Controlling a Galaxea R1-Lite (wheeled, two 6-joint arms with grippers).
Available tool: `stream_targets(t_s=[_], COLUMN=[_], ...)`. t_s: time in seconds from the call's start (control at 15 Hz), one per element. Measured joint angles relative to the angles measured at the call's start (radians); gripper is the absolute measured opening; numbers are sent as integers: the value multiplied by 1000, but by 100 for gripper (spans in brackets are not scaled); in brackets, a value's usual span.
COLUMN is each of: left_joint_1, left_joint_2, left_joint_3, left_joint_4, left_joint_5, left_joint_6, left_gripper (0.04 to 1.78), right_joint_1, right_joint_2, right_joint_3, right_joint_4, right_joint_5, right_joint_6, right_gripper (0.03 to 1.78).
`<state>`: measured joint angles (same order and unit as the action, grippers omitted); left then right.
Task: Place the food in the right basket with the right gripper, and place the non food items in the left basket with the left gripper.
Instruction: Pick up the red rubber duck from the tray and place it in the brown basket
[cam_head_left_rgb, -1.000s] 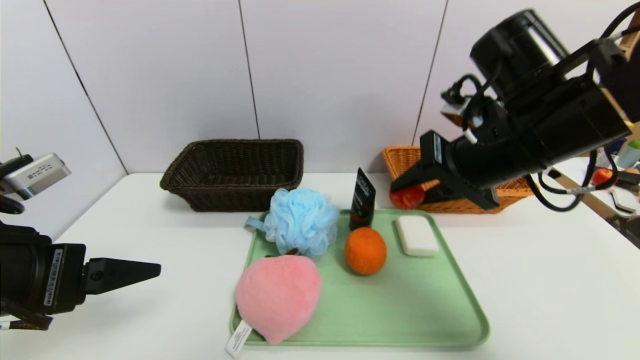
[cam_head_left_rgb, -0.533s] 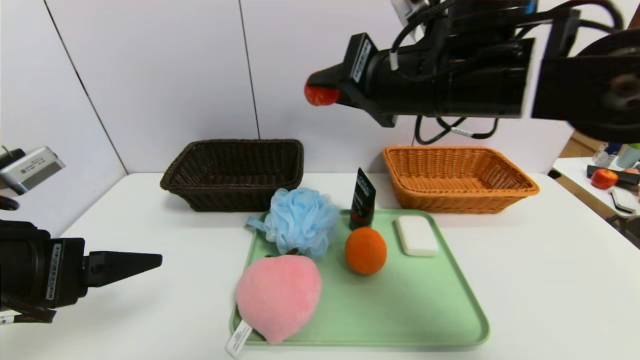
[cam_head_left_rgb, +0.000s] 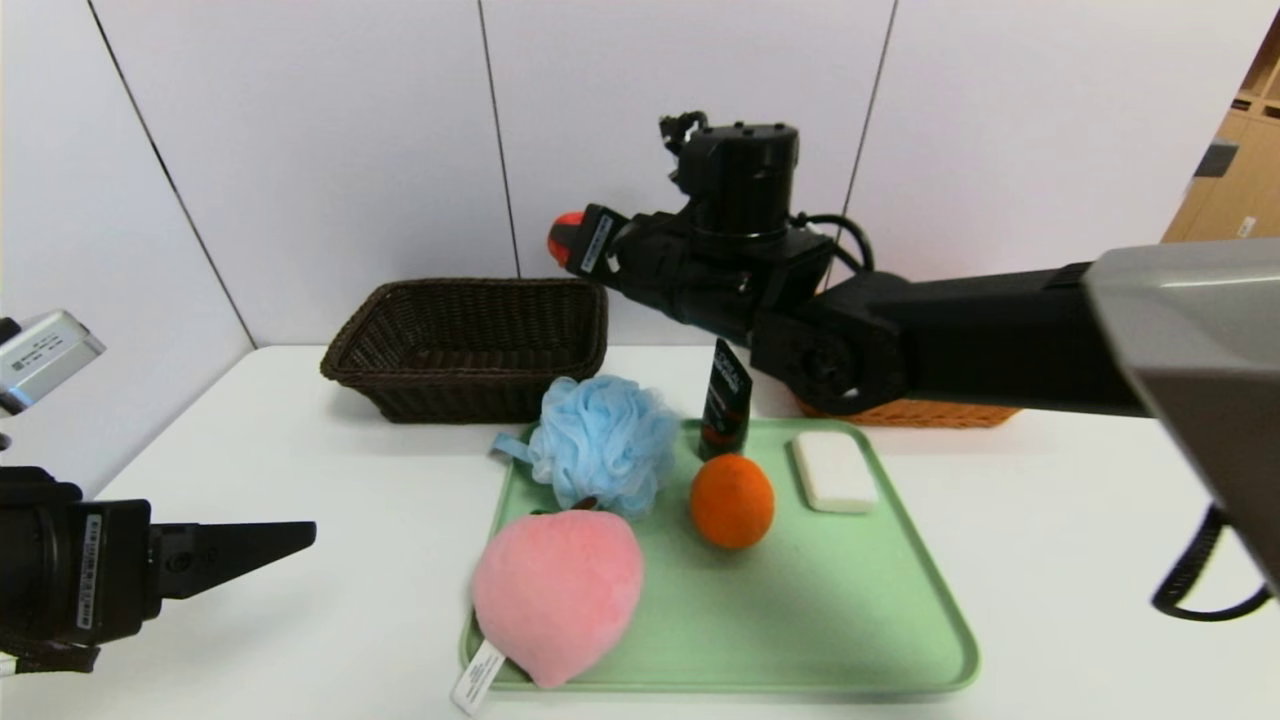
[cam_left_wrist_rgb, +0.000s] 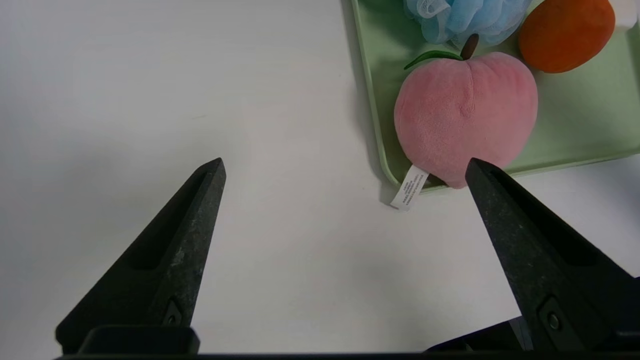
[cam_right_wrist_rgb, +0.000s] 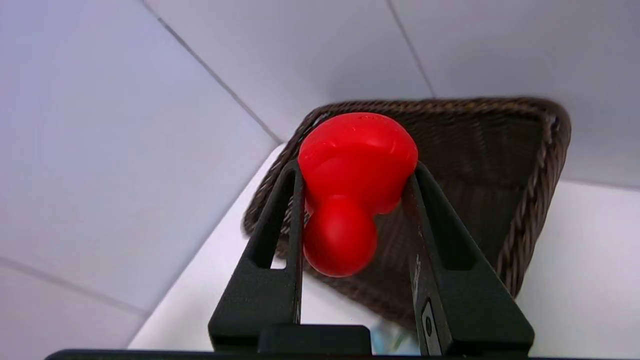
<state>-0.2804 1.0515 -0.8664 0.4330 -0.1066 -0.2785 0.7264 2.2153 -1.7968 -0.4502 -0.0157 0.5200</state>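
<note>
My right gripper (cam_head_left_rgb: 566, 240) is shut on the small red lumpy ball (cam_right_wrist_rgb: 355, 170) and holds it high above the right rim of the dark brown left basket (cam_head_left_rgb: 470, 345). The light orange right basket (cam_head_left_rgb: 920, 412) is mostly hidden behind my right arm. On the green tray (cam_head_left_rgb: 830, 620) lie the pink plush peach (cam_head_left_rgb: 555, 590), the orange fruit (cam_head_left_rgb: 732, 500), the light-blue bath puff (cam_head_left_rgb: 600, 440), the dark tube (cam_head_left_rgb: 726, 395) and the white soap bar (cam_head_left_rgb: 833, 470). My left gripper (cam_left_wrist_rgb: 345, 170) is open and empty over the table, left of the tray.
The white table (cam_head_left_rgb: 300, 450) meets a pale panelled wall (cam_head_left_rgb: 350, 150) right behind both baskets. The peach's white tag (cam_head_left_rgb: 477, 675) hangs over the tray's front left corner.
My right arm has swung from over the right basket up and leftward with the red ball, to above the dark basket's right rim. The left gripper has barely moved.
</note>
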Motion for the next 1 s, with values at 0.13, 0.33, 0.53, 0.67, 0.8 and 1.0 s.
stream_targets(t_s=[0.13, 0.33, 0.53, 0.67, 0.8, 1.0], left_joint_1=[0, 0, 0, 0, 0, 0], left_joint_2=[-11, -21, -26, -31, -34, -44], left_joint_3=[19, 36, 42, 44, 47, 55], left_joint_4=[-8, -33, -33, -33, -33, -33], left_joint_5=[12, 12, 12, 12, 12, 12], left_joint_6=[1, 0, 1, 1, 0, 1], left_gripper=[169, 169, 169, 169, 169, 169], right_joint_1=[13, 34, 36, 38, 37, 38], right_joint_2=[103, 214, 267, 282, 283, 274], right_joint_3=[-96, -151, -159, -161, -161, -161], right_joint_4=[-66, -91, -103, -103, -105, -102], right_joint_5=[-61, -105, -107, -106, -101, -104], right_joint_6=[-34, -75, -88, -92, -92, -92], right_gripper=[58, 58, 57, 74, 96, 120])
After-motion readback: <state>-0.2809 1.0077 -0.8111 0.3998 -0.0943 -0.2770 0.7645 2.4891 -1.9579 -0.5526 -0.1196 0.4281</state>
